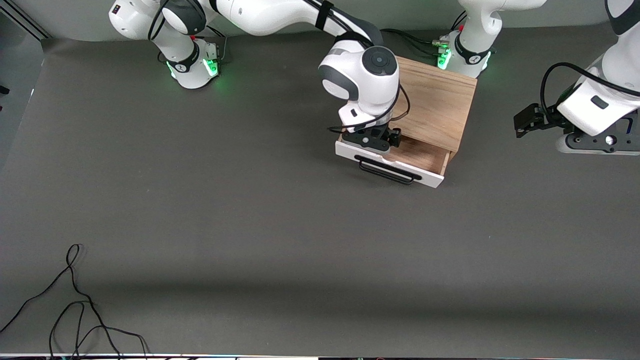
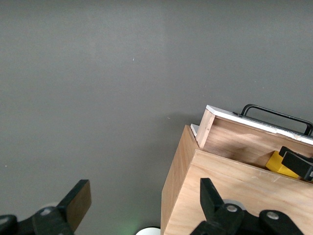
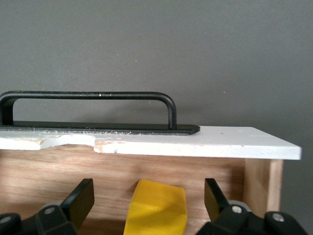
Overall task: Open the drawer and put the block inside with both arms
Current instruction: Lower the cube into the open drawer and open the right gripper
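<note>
The light-wood cabinet [image 1: 435,100] stands near the left arm's base, and its white-fronted drawer [image 1: 390,167] with the black bar handle [image 1: 387,172] is pulled open toward the front camera. My right gripper [image 1: 372,140] hangs over the open drawer. In the right wrist view my right gripper [image 3: 149,196] is open, and the yellow block [image 3: 156,208] lies on the drawer's wood floor between its fingers, by the white front [image 3: 220,142]. My left gripper [image 1: 525,122] is open and empty, up beside the cabinet [image 2: 234,196]; its view shows the block [image 2: 279,164] in the drawer.
Black cables [image 1: 75,300] lie near the front edge at the right arm's end of the table. The dark grey tabletop [image 1: 250,200] spreads from the drawer toward the front camera. Both arm bases [image 1: 195,65] glow green along the back.
</note>
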Action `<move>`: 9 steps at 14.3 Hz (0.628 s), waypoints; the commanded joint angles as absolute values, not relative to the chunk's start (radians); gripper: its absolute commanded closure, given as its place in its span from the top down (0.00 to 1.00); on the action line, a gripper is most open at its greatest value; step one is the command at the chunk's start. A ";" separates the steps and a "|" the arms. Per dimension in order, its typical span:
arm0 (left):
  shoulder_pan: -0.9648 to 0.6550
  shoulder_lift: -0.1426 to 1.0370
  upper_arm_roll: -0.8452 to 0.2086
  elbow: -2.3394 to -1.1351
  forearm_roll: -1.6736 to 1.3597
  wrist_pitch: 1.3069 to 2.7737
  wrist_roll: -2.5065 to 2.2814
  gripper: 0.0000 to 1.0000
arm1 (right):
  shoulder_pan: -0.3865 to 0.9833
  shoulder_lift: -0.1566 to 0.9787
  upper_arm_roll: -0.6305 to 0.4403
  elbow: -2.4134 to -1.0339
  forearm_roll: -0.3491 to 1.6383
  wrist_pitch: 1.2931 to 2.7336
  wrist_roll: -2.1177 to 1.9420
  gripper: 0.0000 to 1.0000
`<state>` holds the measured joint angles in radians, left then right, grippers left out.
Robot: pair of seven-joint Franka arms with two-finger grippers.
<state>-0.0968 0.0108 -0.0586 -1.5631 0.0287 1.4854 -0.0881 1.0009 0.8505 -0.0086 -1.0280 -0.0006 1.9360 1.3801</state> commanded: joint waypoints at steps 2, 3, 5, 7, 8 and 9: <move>-0.109 0.011 -0.051 -1.555 0.041 1.474 -0.081 0.99 | 1.000 0.783 -0.025 -0.994 -0.008 1.832 1.401 1.00; -0.107 0.011 -0.051 -1.555 0.041 1.474 -0.081 0.99 | 0.985 0.747 -0.025 -0.994 -0.006 1.803 1.396 1.00; -0.107 0.011 -0.051 -1.555 0.041 1.474 -0.081 0.99 | 0.933 0.678 -0.021 -1.005 -0.005 1.775 1.350 1.00; -0.107 0.011 -0.051 -1.555 0.041 1.474 -0.081 0.99 | 0.876 0.586 -0.023 -1.060 -0.002 1.723 1.229 1.00; -0.107 0.011 -0.051 -1.555 0.041 1.474 -0.081 0.99 | 0.833 0.536 -0.023 -1.095 0.002 1.703 1.171 1.00; -0.107 0.011 -0.051 -1.555 0.040 1.474 -0.081 0.99 | 0.786 0.488 -0.023 -1.138 0.002 1.697 1.107 1.00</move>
